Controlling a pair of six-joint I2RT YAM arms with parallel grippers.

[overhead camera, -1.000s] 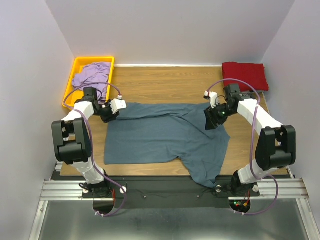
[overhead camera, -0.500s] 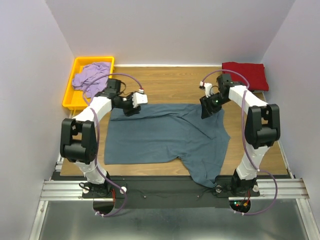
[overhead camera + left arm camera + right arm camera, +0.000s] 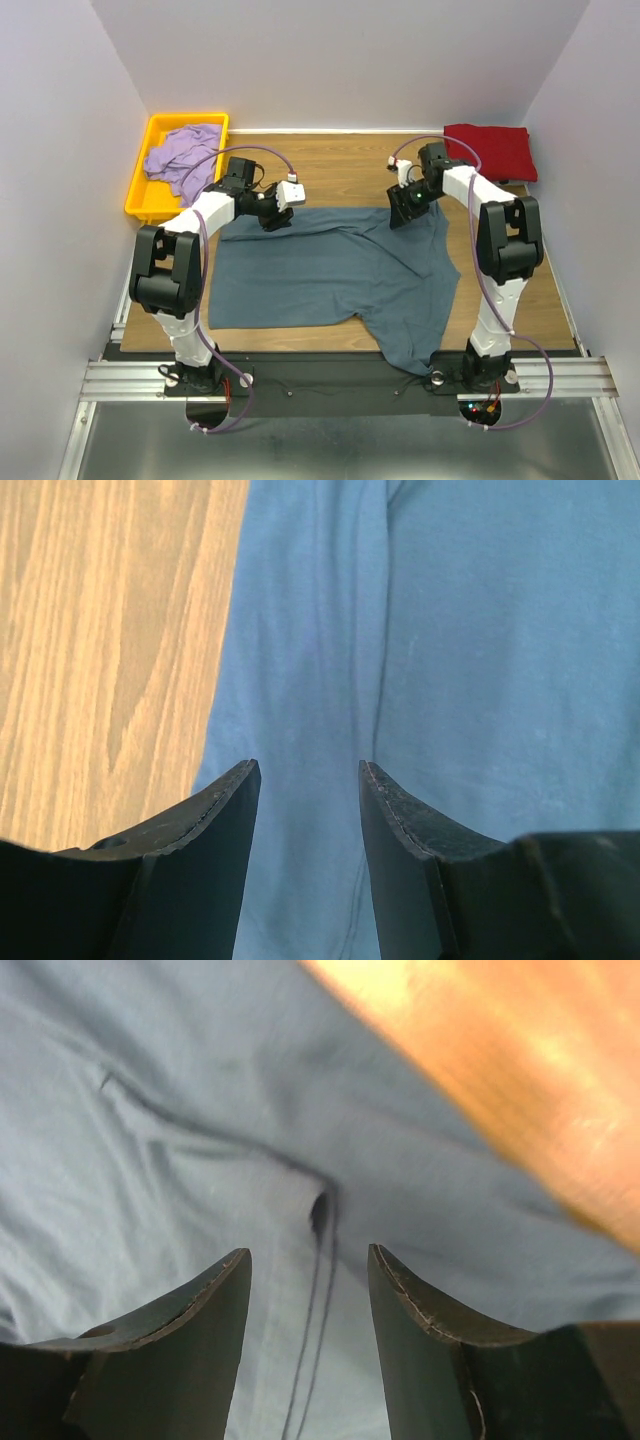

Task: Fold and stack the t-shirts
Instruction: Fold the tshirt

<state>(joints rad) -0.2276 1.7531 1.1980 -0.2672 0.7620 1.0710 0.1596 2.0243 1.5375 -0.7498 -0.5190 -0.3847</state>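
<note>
A slate blue-grey t-shirt [image 3: 330, 275] lies spread on the wooden table, one part hanging over the near edge. My left gripper [image 3: 272, 216] is open over its far left edge; the left wrist view shows blue cloth [image 3: 420, 630] between and below the open fingers. My right gripper [image 3: 398, 213] is open over the shirt's far right edge; the right wrist view shows a hem fold [image 3: 320, 1210] between the fingers. A dark red t-shirt [image 3: 490, 150] lies folded at the far right. A pale lavender t-shirt [image 3: 182, 153] is bunched in the yellow tray [image 3: 140, 195].
The yellow tray stands at the far left corner. Bare wood [image 3: 340, 165] runs along the back between tray and red shirt. Grey walls close in on both sides. The metal rail [image 3: 330, 375] with the arm bases is at the near edge.
Both grippers have moved inward and toward the far edge of the blue-grey shirt, the left to the right, the right to the left. The shirt's far edge looks unchanged.
</note>
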